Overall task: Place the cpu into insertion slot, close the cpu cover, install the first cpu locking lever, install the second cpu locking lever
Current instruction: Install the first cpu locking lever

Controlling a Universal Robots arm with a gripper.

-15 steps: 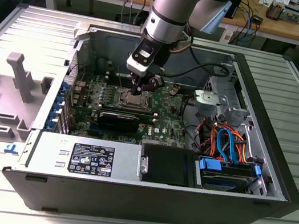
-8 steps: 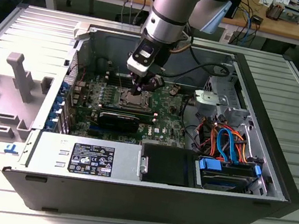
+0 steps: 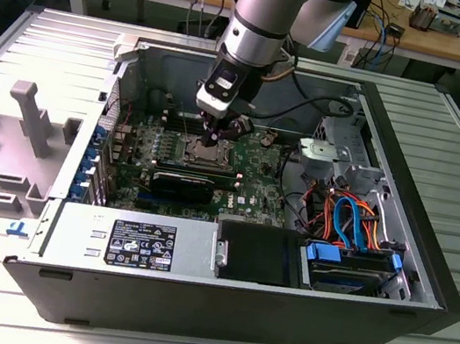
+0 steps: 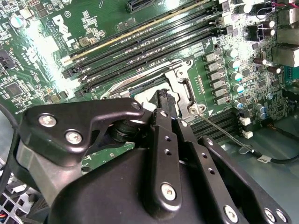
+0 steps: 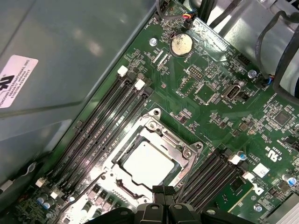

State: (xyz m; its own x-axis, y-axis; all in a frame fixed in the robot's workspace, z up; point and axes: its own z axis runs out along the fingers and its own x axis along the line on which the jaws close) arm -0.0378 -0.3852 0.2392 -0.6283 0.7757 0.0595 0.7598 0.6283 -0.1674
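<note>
Silvery cpu (image 5: 148, 164) sits in the insertion slot (image 5: 184, 175), cpu cover (image 5: 164, 132) down around it, so two steps look done. A thin locking lever (image 4: 219, 129) sticks out loose. Gripper (image 5: 163, 192) hovers just above the socket, fingers together, empty.

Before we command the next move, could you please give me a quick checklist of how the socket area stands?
1. The cpu seated in the insertion slot: ok, it lies flat inside.
2. The cpu cover down: ok, its frame lies around the chip's face.
3. Locking levers latched: cannot tell; a thin wire lever runs out beside the socket in the second wrist view.
4. The gripper in position: ok, it hangs at the socket's edge.
5. Jaws free: ok, shut with nothing between them.
</note>
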